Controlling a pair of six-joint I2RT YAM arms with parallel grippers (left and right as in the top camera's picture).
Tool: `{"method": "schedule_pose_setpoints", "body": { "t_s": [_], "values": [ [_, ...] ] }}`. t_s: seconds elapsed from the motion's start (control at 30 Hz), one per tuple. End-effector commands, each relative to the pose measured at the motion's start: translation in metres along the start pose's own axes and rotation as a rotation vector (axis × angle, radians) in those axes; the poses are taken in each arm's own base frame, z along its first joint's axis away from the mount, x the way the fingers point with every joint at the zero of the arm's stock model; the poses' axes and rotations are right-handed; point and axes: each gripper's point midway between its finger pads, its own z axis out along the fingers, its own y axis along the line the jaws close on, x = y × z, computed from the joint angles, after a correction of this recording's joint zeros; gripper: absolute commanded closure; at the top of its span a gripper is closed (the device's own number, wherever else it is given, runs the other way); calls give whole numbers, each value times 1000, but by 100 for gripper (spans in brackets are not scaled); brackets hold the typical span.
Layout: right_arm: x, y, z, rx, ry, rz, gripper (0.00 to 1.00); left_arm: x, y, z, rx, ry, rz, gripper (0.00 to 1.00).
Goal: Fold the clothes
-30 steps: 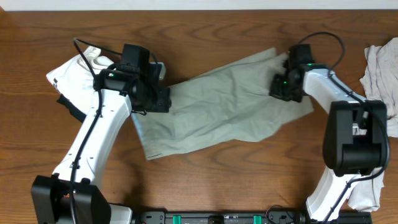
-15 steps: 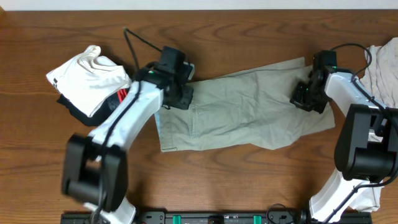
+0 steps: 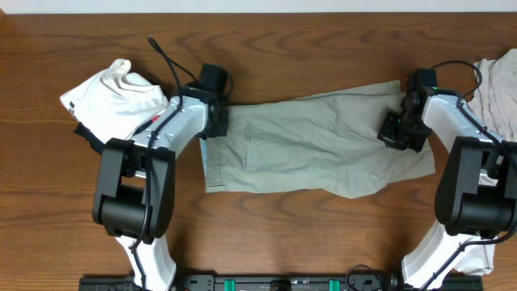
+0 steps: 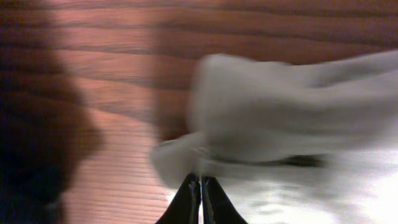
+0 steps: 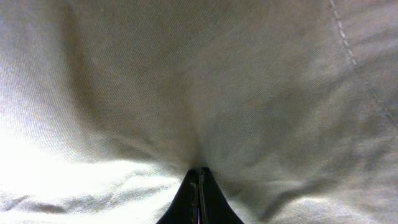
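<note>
Khaki shorts (image 3: pixel 315 145) lie stretched flat across the table (image 3: pixel 323 234), centre; already folded in half lengthwise. Left gripper (image 3: pixel 213 123) is pressed together on their left edge, and right gripper (image 3: pixel 401 129) pinches fabric at the right end. White garment (image 3: pixel 113 97) sits stacked at left. Off-white garment (image 3: pixel 494 89) lies crumpled at right, apparently unfolded.

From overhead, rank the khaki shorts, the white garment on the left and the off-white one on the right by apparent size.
Largest: khaki shorts.
Next: white garment.
Smallest-looking: off-white garment, but the frame edge cuts it off, so that place is unsure.
</note>
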Motion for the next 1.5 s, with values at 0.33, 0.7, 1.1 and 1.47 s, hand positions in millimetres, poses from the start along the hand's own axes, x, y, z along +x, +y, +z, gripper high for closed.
{"method": "schedule_pose_setpoints", "body": {
  "t_s": [0.33,0.7,1.1,1.47],
  "values": [
    [-8,72,-125,-512,-207,-253,95,-25,-28,-136,248,-151,-8,78],
    [63,159,-114,-540,-120,-554,99,64,-109,-79,347,131,31,88],
    [128,223,-16,-647,178,-662,99,126,-120,-31,334,245,-60,89],
    [54,220,23,-602,-9,-492,99,153,-108,-27,289,337,-74,88]
  ]
}}
